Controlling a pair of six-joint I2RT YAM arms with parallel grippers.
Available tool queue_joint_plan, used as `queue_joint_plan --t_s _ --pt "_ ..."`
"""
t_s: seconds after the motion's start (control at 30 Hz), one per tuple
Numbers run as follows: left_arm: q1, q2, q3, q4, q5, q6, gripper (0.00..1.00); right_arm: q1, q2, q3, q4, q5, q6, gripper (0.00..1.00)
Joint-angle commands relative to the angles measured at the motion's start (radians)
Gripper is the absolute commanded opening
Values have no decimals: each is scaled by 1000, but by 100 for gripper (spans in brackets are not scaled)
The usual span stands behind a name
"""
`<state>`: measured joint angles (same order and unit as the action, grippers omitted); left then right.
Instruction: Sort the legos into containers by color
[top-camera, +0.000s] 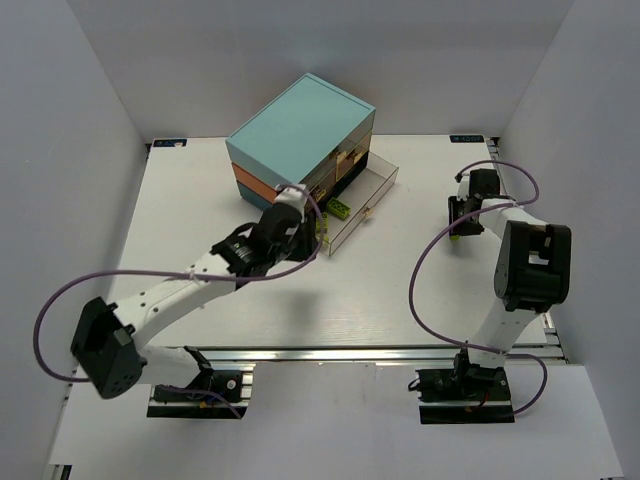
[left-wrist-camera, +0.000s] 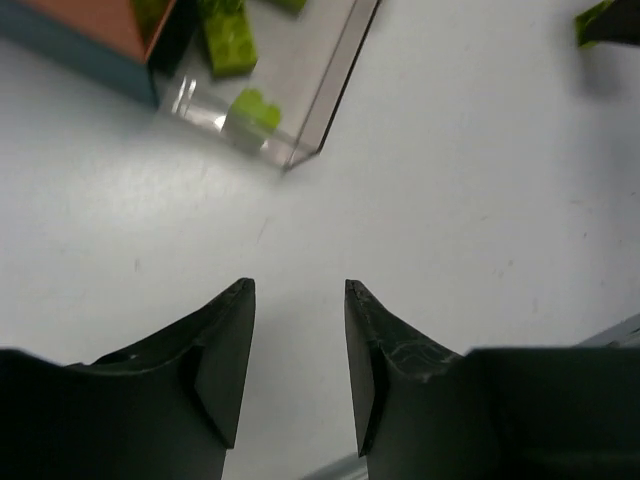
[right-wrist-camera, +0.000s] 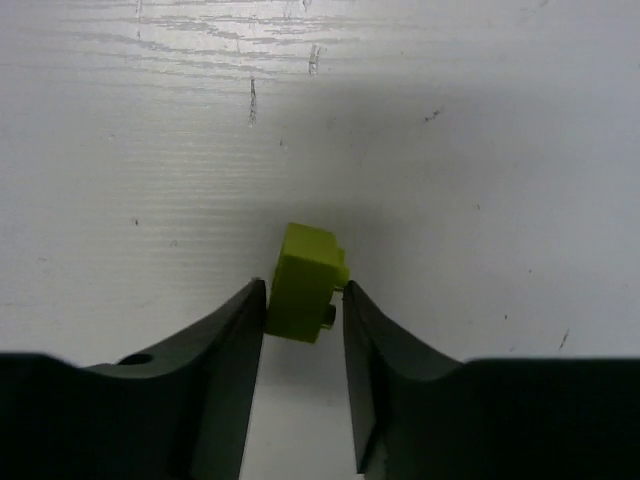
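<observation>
A yellow-green lego (right-wrist-camera: 303, 275) sits pinched at the tips of my right gripper (right-wrist-camera: 304, 289), one finger on its flat side and the other on its studs, just over the white table at the right (top-camera: 456, 232). My left gripper (left-wrist-camera: 298, 288) hangs open and empty over bare table, just short of the pulled-out clear drawer (left-wrist-camera: 335, 90). That drawer holds yellow-green legos (left-wrist-camera: 229, 40) and belongs to the containers (top-camera: 300, 125), a stacked chest with light teal, orange and dark teal layers. In the top view the left gripper (top-camera: 318, 238) is at the drawer's front corner.
White walls enclose the table on three sides. Purple cables loop from both arms over the table (top-camera: 200, 200). The open drawer (top-camera: 365, 195) juts toward the table's middle, between the two arms.
</observation>
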<state>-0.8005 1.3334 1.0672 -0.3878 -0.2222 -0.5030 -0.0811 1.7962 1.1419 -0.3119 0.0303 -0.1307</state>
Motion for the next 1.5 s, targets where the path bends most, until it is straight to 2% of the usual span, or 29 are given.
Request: queue_joint_plan --t_s 0.0,0.03,0.07,0.1,0.17,0.2,0.23,0.3,0.33,0.43,0.47,0.6,0.7,0.8,0.83,0.9,0.93,1.03,1.17,1.2,1.27,1.3,1.33,1.37,1.47 --pt "0 -131 -124 35 0 -137 51 -2 38 50 31 10 19 36" --pt "0 -178 -147 30 -3 -149 52 -2 42 58 34 -7 16 31" --pt "0 -200 -189 24 -11 -179 52 -2 43 62 36 -15 5 21" --pt "0 -221 -209 20 -16 -192 52 -2 42 68 34 -20 -4 15" --pt "0 -284 -246 12 -26 -224 53 3 22 85 34 -116 -47 0" --pt "0 -299 -281 6 -31 -238 53 4 11 90 34 -160 -66 0" --pt "0 -316 -302 4 -34 -250 53 12 0 105 28 -284 -85 0" --pt "0 -365 -357 6 -35 -285 54 23 -38 128 14 -435 -157 0" --pt "0 -379 -375 3 -39 -301 55 35 -47 140 13 -590 -179 0" --pt "0 -421 -437 4 -37 -339 57 80 -69 182 49 -755 -222 0" --pt "0 -425 -447 4 -32 -348 58 134 -66 193 69 -768 -218 0" --pt "0 -433 -469 -11 -31 -362 64 227 15 315 109 -753 -158 0" --pt "0 -433 -480 -14 -29 -371 65 276 103 428 99 -712 -100 6" --pt "0 -441 -484 -19 -29 -382 65 303 183 504 100 -662 -41 22" --pt "0 -445 -486 -23 -29 -385 66 313 201 509 103 -635 -43 34" --pt "0 -453 -486 -28 -31 -390 66 329 213 518 108 -630 -44 45" --pt "0 -459 -487 -29 -31 -390 66 331 222 527 108 -630 -41 55" --pt "0 -467 -493 -34 -40 -397 66 333 212 521 106 -648 -38 61" --pt "0 -467 -500 -17 -37 -399 65 322 155 481 126 -684 -21 61" --pt "0 -462 -500 -17 -37 -399 64 314 141 470 129 -676 -24 60" --pt "0 -456 -493 -17 -35 -393 58 307 82 421 135 -640 -55 46" --pt "0 -454 -492 -19 -34 -390 55 304 34 397 148 -556 -63 5" --pt "0 -454 -492 -19 -34 -388 49 300 11 365 175 -503 -55 0" --pt "0 -456 -493 -17 -34 -388 46 300 -12 278 194 -442 -49 0" --pt "9 -464 -503 -5 -34 -385 37 299 -29 187 172 -287 -90 0"
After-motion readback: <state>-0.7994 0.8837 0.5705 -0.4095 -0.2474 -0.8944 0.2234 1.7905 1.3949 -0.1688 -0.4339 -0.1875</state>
